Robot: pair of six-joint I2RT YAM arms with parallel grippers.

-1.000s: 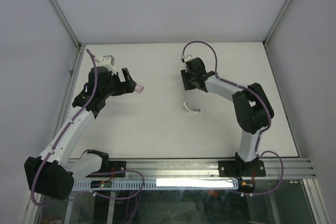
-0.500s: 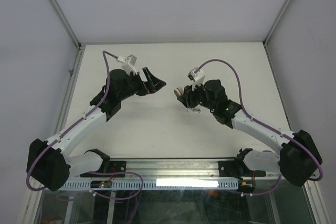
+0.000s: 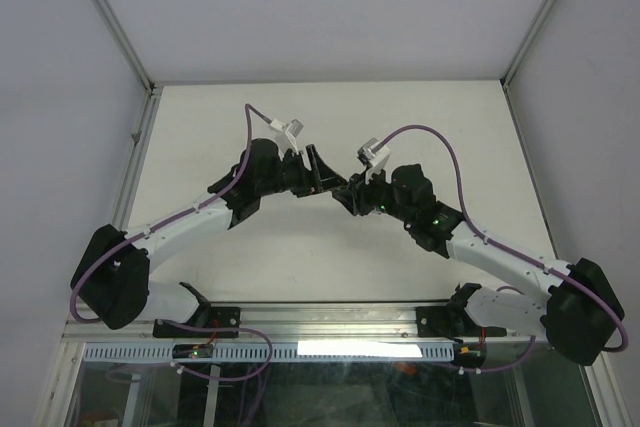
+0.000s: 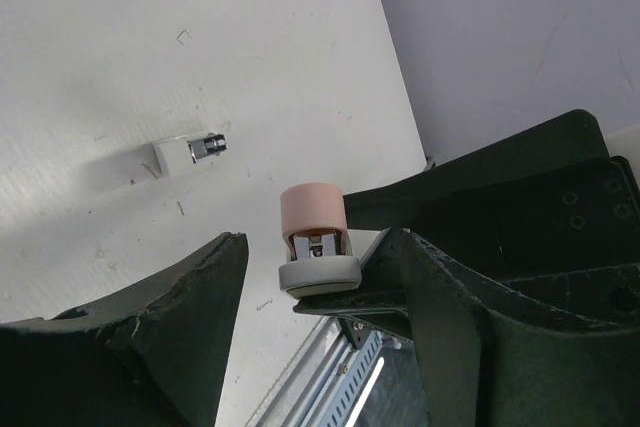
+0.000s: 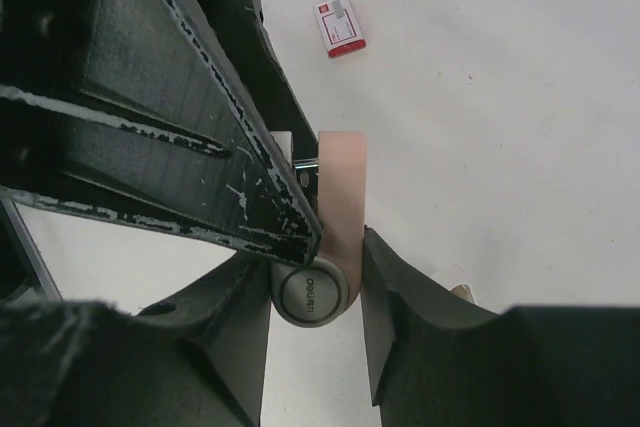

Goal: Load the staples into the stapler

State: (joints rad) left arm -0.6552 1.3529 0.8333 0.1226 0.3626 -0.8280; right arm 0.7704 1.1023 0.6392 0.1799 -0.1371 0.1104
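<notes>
Here the right gripper [image 5: 315,259] clamps tight on the pink stapler [image 5: 342,182], centre frame. The left gripper [image 4: 318,244] gapes wide, the stapler between its spread fingers. The red-and-white staples box [image 5: 340,27] lies on the table [image 5: 500,97], top centre, well apart from both.

Tabletop [image 3: 450,117]: white, matte, faintly scuffed and scratched, closed in by pale grey walls along the left, far and right edges. Carries a red-and-white sleeve [image 5: 340,27], lying flat, printed face up, with no edge showing near it. Carries too a small white tray [image 4: 190,150] (silvery metal at one end), flat, well in from the walled edge.
</notes>
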